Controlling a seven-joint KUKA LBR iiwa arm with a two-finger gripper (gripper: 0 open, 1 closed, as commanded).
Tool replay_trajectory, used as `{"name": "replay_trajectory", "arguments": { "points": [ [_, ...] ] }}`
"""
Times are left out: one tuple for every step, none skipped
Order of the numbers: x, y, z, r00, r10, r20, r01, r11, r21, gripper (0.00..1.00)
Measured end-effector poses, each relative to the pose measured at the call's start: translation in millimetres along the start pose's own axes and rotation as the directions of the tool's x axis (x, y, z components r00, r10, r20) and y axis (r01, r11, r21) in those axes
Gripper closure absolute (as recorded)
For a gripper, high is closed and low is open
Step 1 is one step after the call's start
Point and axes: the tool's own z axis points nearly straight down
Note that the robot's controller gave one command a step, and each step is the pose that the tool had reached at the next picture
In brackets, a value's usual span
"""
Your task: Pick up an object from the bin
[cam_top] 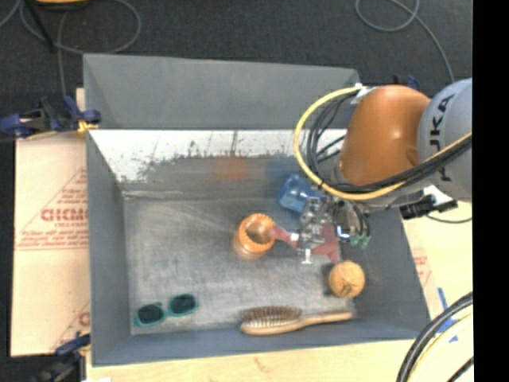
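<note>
Gripper low over a pink-red piece at the bin's right middle

Nearest lie a wooden hairbrush (294, 321) and green sunglasses (167, 309), flat on the bin (159, 245) floor and well apart. Behind the brush sits a tan ball (346, 279). Just beyond it the gripper (308, 241) hangs over a flat pink-red piece (328, 251) beside an orange cup (256, 235). It probably points straight down for a top grasp, but I cannot tell whether it is wide or narrow. A blue thing (293, 193) lies farthest, near the back wall.

Orange domed wrist cover (383, 134); looped yellow-black cables (301, 138); grey arm (449, 114), KUKA lettering (458, 146).
</note>
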Motion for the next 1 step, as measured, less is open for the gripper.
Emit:
{"name": "replay_trajectory", "arguments": {
  "points": [
    [4.0,-3.1,-75.7,0.973,-0.23,0.004,0.23,0.973,0.0,1.0]
  ]
}}
